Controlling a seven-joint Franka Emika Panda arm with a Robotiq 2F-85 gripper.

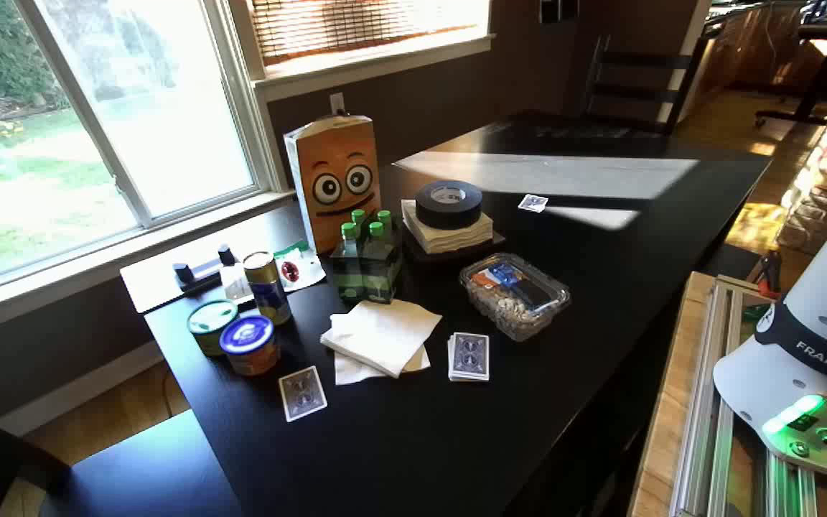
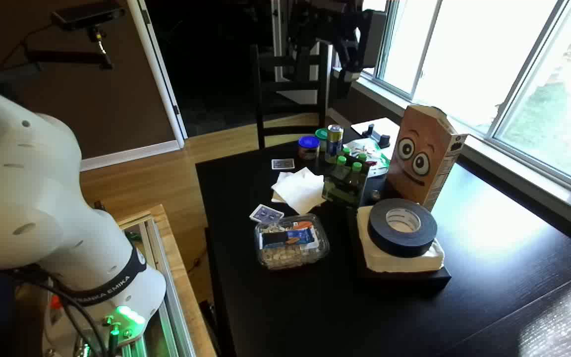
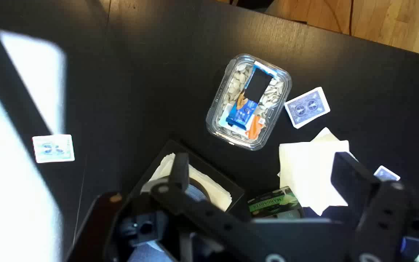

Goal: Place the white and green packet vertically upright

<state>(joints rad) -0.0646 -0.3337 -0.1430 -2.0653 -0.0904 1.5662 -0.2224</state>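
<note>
The white and green packet (image 1: pixel 307 271) lies flat on the table, white with a green edge and a red round mark. It lies behind the green bottle pack and in front of a white board. It also shows in an exterior view (image 2: pixel 365 147), partly hidden by the bottles. It cannot be made out in the wrist view. My gripper (image 3: pixel 262 165) is open and empty, its two fingers wide apart above the table. It also shows high over the far end of the table in an exterior view (image 2: pixel 347 74).
The green bottle pack (image 1: pixel 367 269), orange face box (image 1: pixel 342 179), cans (image 1: pixel 268 287) and tubs (image 1: pixel 248 345) crowd round the packet. White napkins (image 3: pixel 311 171), a clear seed container (image 3: pixel 249 102), playing cards (image 3: pixel 307 107) and black tape (image 2: pixel 402 228) on a napkin stack are nearby.
</note>
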